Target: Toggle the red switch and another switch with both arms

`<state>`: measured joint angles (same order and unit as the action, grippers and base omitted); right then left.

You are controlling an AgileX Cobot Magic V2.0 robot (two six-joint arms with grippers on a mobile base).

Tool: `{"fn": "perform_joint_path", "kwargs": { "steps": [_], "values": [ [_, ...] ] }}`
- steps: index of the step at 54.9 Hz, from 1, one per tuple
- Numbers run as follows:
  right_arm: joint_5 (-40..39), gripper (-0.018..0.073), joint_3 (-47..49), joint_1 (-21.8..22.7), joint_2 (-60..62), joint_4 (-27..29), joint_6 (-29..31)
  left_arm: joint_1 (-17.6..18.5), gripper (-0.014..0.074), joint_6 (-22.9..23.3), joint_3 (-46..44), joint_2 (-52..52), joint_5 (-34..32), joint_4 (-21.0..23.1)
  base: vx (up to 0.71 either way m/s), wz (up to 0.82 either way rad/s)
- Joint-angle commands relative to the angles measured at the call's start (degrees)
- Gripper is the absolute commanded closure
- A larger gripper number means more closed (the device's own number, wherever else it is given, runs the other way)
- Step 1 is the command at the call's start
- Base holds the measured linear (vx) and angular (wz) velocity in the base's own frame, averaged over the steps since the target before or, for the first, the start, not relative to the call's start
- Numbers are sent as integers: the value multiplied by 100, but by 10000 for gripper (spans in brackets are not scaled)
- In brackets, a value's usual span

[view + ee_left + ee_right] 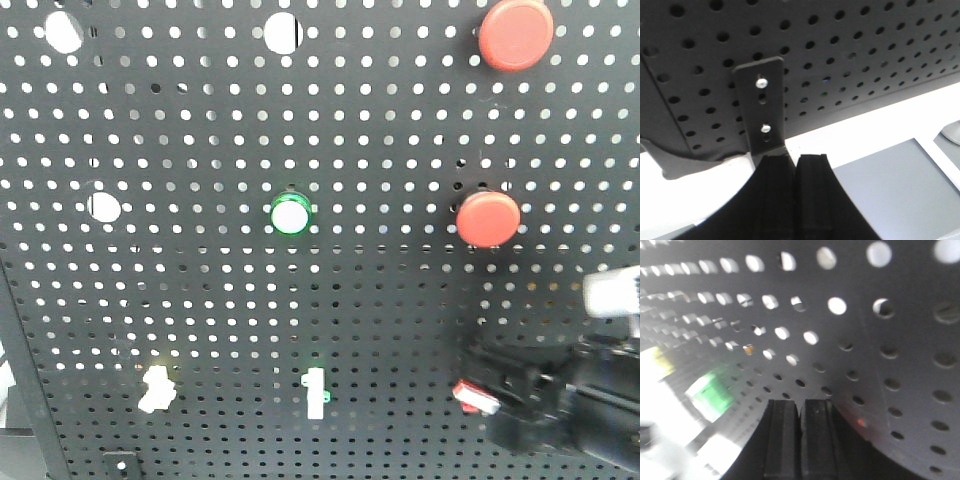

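In the front view we see the right gripper (505, 405) only as a dark blur, cut off by the right and bottom edges; it covers part of the red switch (472, 396), so we cannot read its lever; in the right wrist view a green smear (712, 394) and a yellow smear (659, 362) are too blurred to name; the left gripper (795, 160) runs off the bottom edge.

Matt black panel, plastic controls.
You face a matt dark pegboard (200, 300); its round red buttons (488, 218) look like smooth, faintly glossy plastic, as does the red switch (476, 397). A matt black bracket (760, 107) carries shiny metal screws (760, 82).
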<state>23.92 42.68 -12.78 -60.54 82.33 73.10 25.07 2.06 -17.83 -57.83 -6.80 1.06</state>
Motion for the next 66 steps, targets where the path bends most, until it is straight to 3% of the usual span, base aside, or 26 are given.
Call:
{"fn": "perform_joint_path", "kwargs": {
  "steps": [1, 18, 36, 56, 66],
  "values": [
    [-440, 566, 187, -133, 77, 273, 114, 29, 594, 49, -132, 87, -408, 61, 0, 0],
    [-321, 566, 187, -138, -224, 162, 21, 29, 594, 43, -132, 87, -535, 61, 0, 0],
    [0, 566, 187, -138, -706, -411, -737, 29, 594, -11, -132, 87, -544, 61, 0, 0],
    [507, 566, 187, -144, -666, -2160, -2239, 29, 594, -11, -132, 87, -584, 61, 0, 0],
    [638, 566, 187, -318, -365, -2619, -2497, 29, 594, -11, -132, 87, -584, 61, 0, 0]
  ]
}}
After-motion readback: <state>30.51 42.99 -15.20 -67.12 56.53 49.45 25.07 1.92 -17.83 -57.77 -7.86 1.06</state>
